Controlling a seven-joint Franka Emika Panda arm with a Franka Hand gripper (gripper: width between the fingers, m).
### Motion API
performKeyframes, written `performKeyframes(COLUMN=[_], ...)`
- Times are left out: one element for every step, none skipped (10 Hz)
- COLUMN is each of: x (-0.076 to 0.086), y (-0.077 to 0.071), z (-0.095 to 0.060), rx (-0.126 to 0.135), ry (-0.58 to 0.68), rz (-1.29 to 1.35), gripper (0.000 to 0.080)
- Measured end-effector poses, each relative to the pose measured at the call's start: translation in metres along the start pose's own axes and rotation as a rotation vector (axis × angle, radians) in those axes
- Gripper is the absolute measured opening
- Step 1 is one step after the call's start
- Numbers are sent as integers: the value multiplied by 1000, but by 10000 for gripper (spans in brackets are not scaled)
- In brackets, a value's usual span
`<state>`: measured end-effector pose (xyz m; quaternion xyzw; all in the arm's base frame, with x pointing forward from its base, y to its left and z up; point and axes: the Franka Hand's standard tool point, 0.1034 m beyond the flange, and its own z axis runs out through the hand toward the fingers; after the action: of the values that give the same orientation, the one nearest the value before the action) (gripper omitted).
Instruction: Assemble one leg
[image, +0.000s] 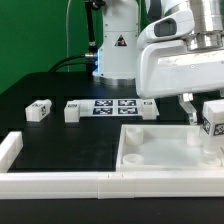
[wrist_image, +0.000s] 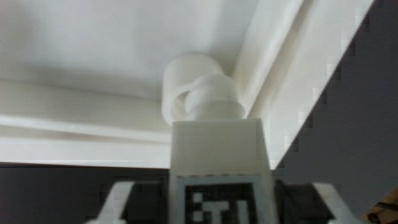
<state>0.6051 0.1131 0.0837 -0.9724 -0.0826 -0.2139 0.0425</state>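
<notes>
Where the arm reaches down at the exterior view's right, the tool (image: 205, 106) is clenched on the leg (image: 213, 122), with the block held between its two fingers. The leg hangs upright directly below the tool, and a black-and-white tag faces the exterior camera. It stands over the tray-like piece (image: 160, 150), at that piece's corner on the exterior view's right, close to the raised rim.

In the wrist view the leg (wrist_image: 221, 150) runs straight out from between the fingers (wrist_image: 121, 200), with its tag at the end nearest the tool. A short round stud (wrist_image: 210, 98) on the far end of the leg points at a round corner socket (wrist_image: 192, 72) of the tray-like piece. Stud and socket line up closely; whether the stud has entered the socket or only touches it cannot be told.

Two further small tagged blocks lie on the black worktop (image: 60, 140) toward the exterior view's left, well apart from the tool: the first block (image: 38, 110) lies farthest left, and the second block (image: 73, 110) lies just beside the marker board (image: 120, 107). A white rail (image: 60, 182) borders the near edge of the worktop
</notes>
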Motion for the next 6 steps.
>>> performKeyframes(x=[0, 0, 0, 0, 2, 3], y=[0, 0, 0, 0, 3, 6], z=[0, 0, 0, 0, 2, 5], rx=[0, 0, 0, 0, -6, -11], ry=[0, 0, 0, -1, 26, 52], rz=[0, 0, 0, 0, 1, 4], gripper=[290, 290, 290, 290, 290, 290])
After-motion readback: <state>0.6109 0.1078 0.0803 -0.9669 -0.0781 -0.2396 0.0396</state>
